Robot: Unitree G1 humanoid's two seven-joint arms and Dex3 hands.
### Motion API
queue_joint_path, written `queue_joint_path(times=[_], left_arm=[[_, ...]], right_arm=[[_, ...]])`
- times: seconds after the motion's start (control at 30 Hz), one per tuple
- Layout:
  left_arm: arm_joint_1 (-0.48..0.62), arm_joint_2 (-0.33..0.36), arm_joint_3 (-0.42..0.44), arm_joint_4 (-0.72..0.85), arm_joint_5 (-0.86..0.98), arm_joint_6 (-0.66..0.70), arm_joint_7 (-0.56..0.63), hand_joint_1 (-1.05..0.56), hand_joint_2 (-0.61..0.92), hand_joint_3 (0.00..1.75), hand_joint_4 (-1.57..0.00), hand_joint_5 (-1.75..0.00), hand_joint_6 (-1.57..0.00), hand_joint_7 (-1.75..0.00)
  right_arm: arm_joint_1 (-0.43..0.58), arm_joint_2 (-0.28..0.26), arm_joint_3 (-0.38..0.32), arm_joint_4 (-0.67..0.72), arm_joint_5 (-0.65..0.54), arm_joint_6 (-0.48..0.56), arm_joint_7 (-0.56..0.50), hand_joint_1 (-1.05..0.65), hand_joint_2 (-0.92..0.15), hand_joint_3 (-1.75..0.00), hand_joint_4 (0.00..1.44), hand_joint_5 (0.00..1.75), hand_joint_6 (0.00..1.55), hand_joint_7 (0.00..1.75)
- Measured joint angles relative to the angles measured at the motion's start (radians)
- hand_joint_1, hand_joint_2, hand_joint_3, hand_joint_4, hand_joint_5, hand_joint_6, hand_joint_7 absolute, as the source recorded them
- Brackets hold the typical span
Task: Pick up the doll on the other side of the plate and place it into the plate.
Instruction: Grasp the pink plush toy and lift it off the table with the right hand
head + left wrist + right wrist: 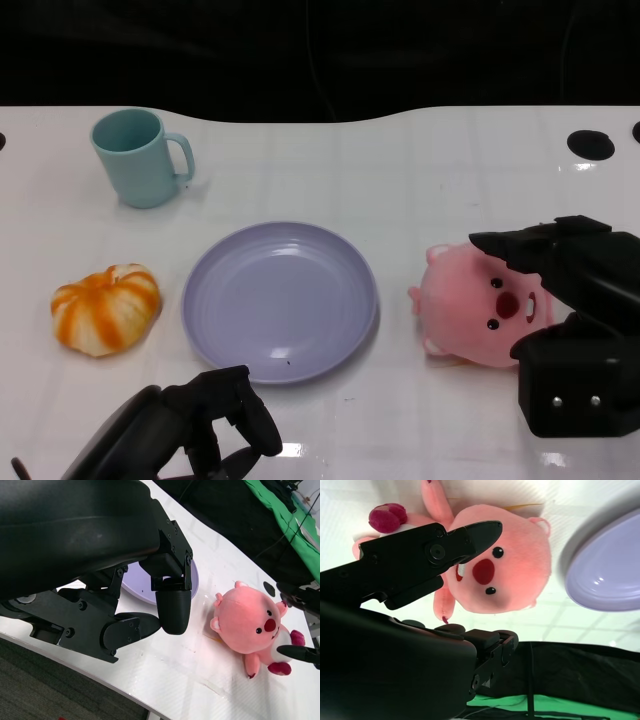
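- Head view: the doll lies on the white worktop just right of the plate, near it but not touching. The right hand hangs over the doll's far side, one of its fingers reaching above the head and a lower black part standing beside the body. The fingers are spread and do not yet press the plush, so this reads as the approach to a grasp.
- Head view: the left hand rests low, just below the plate's near rim, fingers curled in with nothing among them; it looks parked out of the way. A mug and a pumpkin sit well apart from both hands, left of the plate.
- Left wrist view: the left hand has its fingers folded toward the palm, empty. Beyond them the doll lies face up, and the plate shows only as a sliver behind the fingers.
- Right wrist view: one of the fingers crosses the doll's face while the opposing one lies on the other side, so the doll sits between them, unsqueezed. The plate lies just past the doll's head, a short carry once the fingers close.
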Motion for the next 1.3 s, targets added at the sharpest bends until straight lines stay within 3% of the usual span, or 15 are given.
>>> queue_joint_path(times=[0.37,0.6,0.73,0.9,0.97,1.0,1.07,1.13,1.17,1.2,1.23,1.3], left_arm=[[0.007,-0.002,-0.012,-0.022,0.002,0.013,0.0,-0.26,0.78,0.72,-0.64,-1.73,-0.63,-1.32],[0.013,-0.002,-0.013,-0.032,0.005,0.015,0.0,-0.26,0.78,0.71,-0.64,-1.75,-0.63,-1.32],[0.018,-0.002,-0.014,-0.038,0.016,0.02,0.0,-0.25,0.78,0.72,-0.64,-1.75,-0.63,-1.32],[0.025,-0.003,-0.014,-0.046,0.016,0.032,0.0,-0.25,0.78,0.71,-0.66,-1.75,-0.63,-1.32],[0.028,-0.004,-0.014,-0.055,0.016,0.034,0.0,-0.26,0.78,0.71,-0.66,-1.75,-0.63,-1.32],[0.029,-0.004,-0.014,-0.059,0.016,0.034,0.0,-0.26,0.79,0.71,-0.66,-1.75,-0.63,-1.32],[0.03,-0.004,-0.014,-0.064,0.018,0.034,0.0,-0.26,0.78,0.71,-0.66,-1.75,-0.63,-1.32],[0.031,-0.004,-0.014,-0.067,0.02,0.035,0.0,-0.27,0.78,0.71,-0.66,-1.75,-0.63,-1.32],[0.031,-0.004,-0.015,-0.07,0.021,0.038,0.0,-0.28,0.78,0.7,-0.64,-1.75,-0.63,-1.33],[0.033,-0.005,-0.016,-0.075,0.022,0.043,0.0,-0.29,0.78,0.7,-0.64,-1.75,-0.63,-1.33],[0.034,-0.005,-0.018,-0.08,0.022,0.048,0.0,-0.28,0.78,0.7,-0.63,-1.75,-0.62,-1.33],[0.04,-0.007,-0.022,-0.088,0.022,0.055,0.0,-0.28,0.78,0.7,-0.64,-1.75,-0.62,-1.33]], right_arm=[[-0.179,0.032,0.101,0.334,-0.023,-0.033,-0.044,-0.75,-0.9,-0.01,0.0,0.23,0.15,0.0],[-0.267,0.075,0.147,0.519,-0.019,-0.069,-0.108,-0.82,-0.9,0.0,0.08,0.27,0.2,0.02],[-0.298,0.08,0.171,0.581,-0.019,-0.086,-0.138,-0.75,-0.89,0.0,0.24,0.29,0.34,0.04],[-0.307,0.091,0.174,0.606,-0.014,-0.093,-0.192,-0.43,-0.88,0.0,0.67,0.32,0.74,0.1],[-0.307,0.096,0.166,0.616,0.014,-0.112,-0.22,-0.3,-0.88,0.0,0.82,0.47,0.91,0.12],[-0.307,0.1,0.161,0.621,0.03,-0.12,-0.231,-0.27,-0.88,0.0,0.83,0.54,0.95,0.11],[-0.304,0.107,0.147,0.631,0.058,-0.142,-0.257,-0.17,-0.91,-0.05,0.87,1.09,1.14,0.16],[-0.304,0.114,0.144,0.634,0.074,-0.161,-0.278,-0.14,-0.91,-0.08,0.87,1.27,1.2,0.19],[-0.303,0.115,0.144,0.638,0.077,-0.174,-0.286,-0.14,-0.7,-0.56,0.92,1.44,1.23,0.38],[-0.303,0.115,0.144,0.642,0.08,-0.187,-0.294,-0.13,-0.52,-0.92,0.93,1.51,1.2,0.51],[-0.303,0.115,0.144,0.645,0.081,-0.199,-0.302,-0.14,-0.43,-1.11,0.92,1.62,1.14,0.77],[-0.303,0.114,0.145,0.649,0.081,-0.22,-0.316,-0.15,-0.36,-1.24,0.91,1.72,0.98,1.21]])
